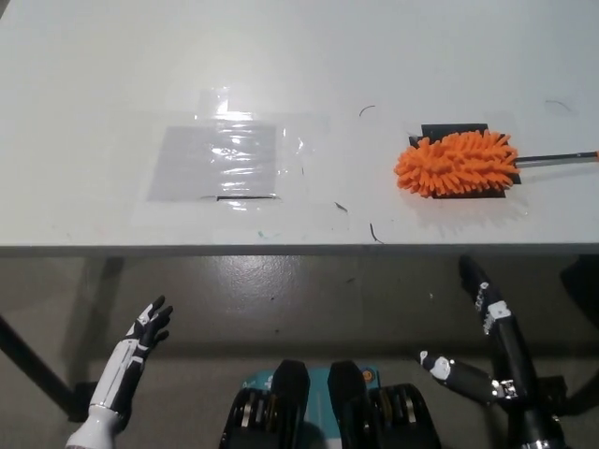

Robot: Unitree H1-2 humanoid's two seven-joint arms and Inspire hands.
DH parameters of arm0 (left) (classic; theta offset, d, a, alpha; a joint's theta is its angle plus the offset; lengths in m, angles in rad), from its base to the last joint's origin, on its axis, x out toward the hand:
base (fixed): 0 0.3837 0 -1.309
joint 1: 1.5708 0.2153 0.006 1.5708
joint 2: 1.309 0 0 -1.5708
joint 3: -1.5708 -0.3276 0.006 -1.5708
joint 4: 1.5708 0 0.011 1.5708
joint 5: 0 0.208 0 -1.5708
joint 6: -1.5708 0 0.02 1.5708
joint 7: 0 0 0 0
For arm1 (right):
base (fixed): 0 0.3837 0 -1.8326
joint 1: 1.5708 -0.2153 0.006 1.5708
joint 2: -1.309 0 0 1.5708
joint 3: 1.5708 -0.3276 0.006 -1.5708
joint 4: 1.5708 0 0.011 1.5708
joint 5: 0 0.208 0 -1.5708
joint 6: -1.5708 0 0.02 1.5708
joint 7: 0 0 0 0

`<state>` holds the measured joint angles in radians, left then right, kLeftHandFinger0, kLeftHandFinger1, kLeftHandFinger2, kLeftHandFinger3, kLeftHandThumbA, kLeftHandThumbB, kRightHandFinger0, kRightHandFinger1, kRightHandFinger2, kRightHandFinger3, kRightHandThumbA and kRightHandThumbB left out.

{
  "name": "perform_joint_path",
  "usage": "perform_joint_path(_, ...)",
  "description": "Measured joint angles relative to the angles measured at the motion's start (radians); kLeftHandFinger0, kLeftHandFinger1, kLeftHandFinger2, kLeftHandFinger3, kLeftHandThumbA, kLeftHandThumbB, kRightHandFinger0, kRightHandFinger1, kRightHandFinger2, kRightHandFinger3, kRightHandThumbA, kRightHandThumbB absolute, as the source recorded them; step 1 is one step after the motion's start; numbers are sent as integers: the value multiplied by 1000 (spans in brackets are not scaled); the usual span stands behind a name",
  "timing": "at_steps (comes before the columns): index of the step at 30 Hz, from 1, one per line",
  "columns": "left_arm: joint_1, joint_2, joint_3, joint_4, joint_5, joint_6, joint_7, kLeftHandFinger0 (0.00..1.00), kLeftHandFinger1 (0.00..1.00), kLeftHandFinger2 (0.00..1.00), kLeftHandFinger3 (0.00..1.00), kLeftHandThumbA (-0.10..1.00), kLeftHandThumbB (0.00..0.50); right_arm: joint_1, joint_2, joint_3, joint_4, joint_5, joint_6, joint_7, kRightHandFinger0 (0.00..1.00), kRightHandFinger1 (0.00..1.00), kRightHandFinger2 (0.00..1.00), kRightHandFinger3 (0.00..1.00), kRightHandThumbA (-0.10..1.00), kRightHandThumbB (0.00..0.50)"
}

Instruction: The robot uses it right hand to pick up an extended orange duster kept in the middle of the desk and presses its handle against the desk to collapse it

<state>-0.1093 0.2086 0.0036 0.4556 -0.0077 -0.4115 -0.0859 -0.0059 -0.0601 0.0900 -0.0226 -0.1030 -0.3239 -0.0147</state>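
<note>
Orange duster (pixel 457 163) lying flat on the white counter (pixel 112 75), toward the counter's right side and somewhat nearer its front edge than its back. The fluffy head rests on a black rectangular patch (pixel 456 130) whose corners show above and below the fringe. A thin dark handle (pixel 558 157) with an orange tip runs from the head to the right and leaves the picture at the right edge, lying almost parallel to the counter's front edge.

Left of the duster, well apart from it, a sheet of clear plastic film (pixel 217 159) is taped flat near the middle of the counter; it shines and shows wrinkles. A few short dark pen marks (pixel 367 108) sit on the surface between the film and the duster and close to the front edge.

Below the front edge, the grey floor (pixel 281 290) is visible. The black right hand (pixel 475 323) is held in front of the counter's front right edge, above the height of its top, not touching the duster, one finger pointing up toward the edge and another spread out to the left; it holds nothing. The white left hand (pixel 150 325) is held in front of the counter's front left edge, about level with its top, its dark-tipped fingers loosely spread and empty.
</note>
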Motion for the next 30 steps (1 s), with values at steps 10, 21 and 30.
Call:
perform_joint_path(10,-1,0,2,0,-7,-8,-5,1000,1000,1000,1000,1000,276,-93,-124,-64,-319,-21,139,29,1000,1000,1000,1000,1000,285)
perform_joint_path(21,0,-1,2,0,-7,-7,-5,1000,1000,1000,1000,1000,275,-456,-394,-45,-252,-11,380,164,1000,1000,1000,1000,845,328)
perform_joint_path(30,0,0,3,0,-8,-7,-6,1000,1000,1000,1000,1000,273,-804,-471,107,104,-19,530,324,1000,1000,1000,1000,862,355)
